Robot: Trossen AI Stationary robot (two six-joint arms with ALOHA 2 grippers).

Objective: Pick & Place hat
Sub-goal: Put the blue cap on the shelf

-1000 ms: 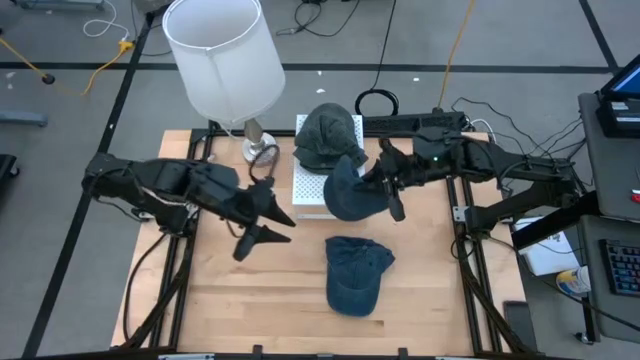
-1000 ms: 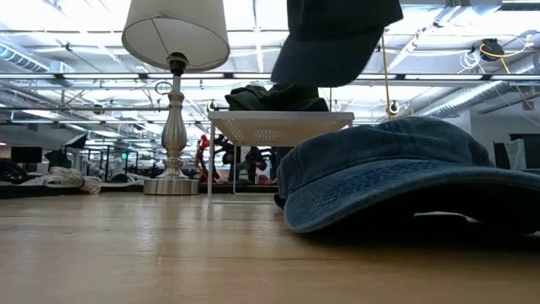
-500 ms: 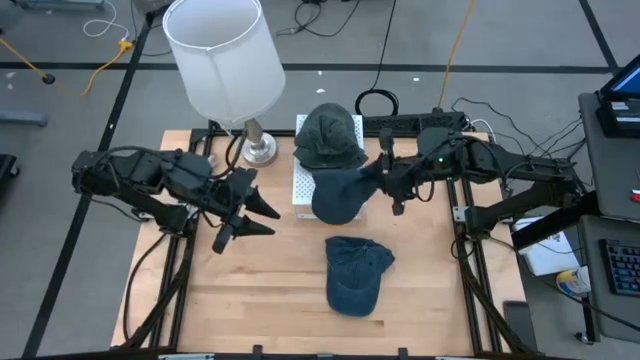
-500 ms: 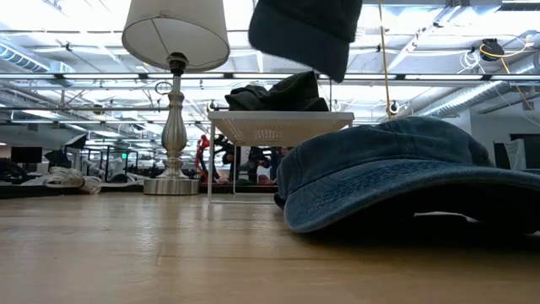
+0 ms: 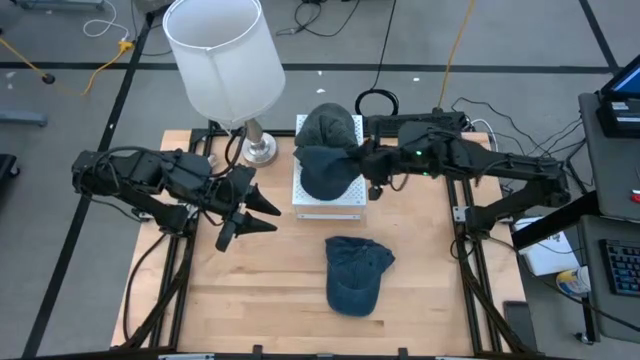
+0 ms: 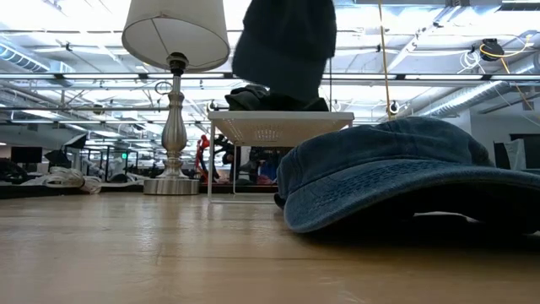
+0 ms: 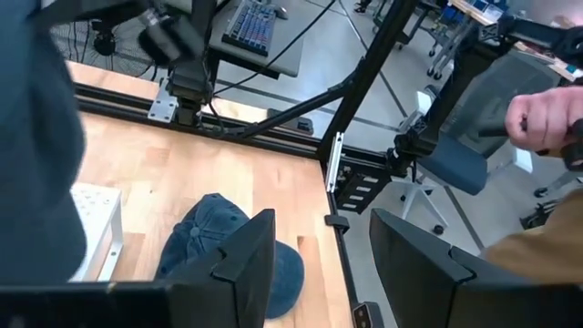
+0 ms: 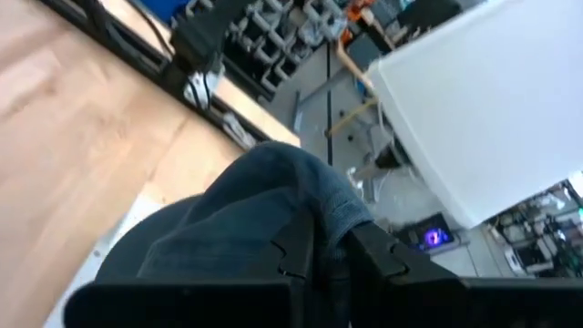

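1 dark hat (image 5: 322, 172) hangs pinched in the right claw (image 5: 366, 166) above the white stand (image 5: 330, 200).

dark blue hat (image 5: 323, 170), white perforated stand (image 5: 330, 195), denim cap (image 5: 356, 273)

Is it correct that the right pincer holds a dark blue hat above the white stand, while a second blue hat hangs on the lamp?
Not quite. The right pincer does hold a dark blue hat above the white stand, but the high view shows the second blue hat lying on the table, not on the lamp.

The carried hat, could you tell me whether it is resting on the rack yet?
No: the hat hangs above the rack, pinched by the right gripper.
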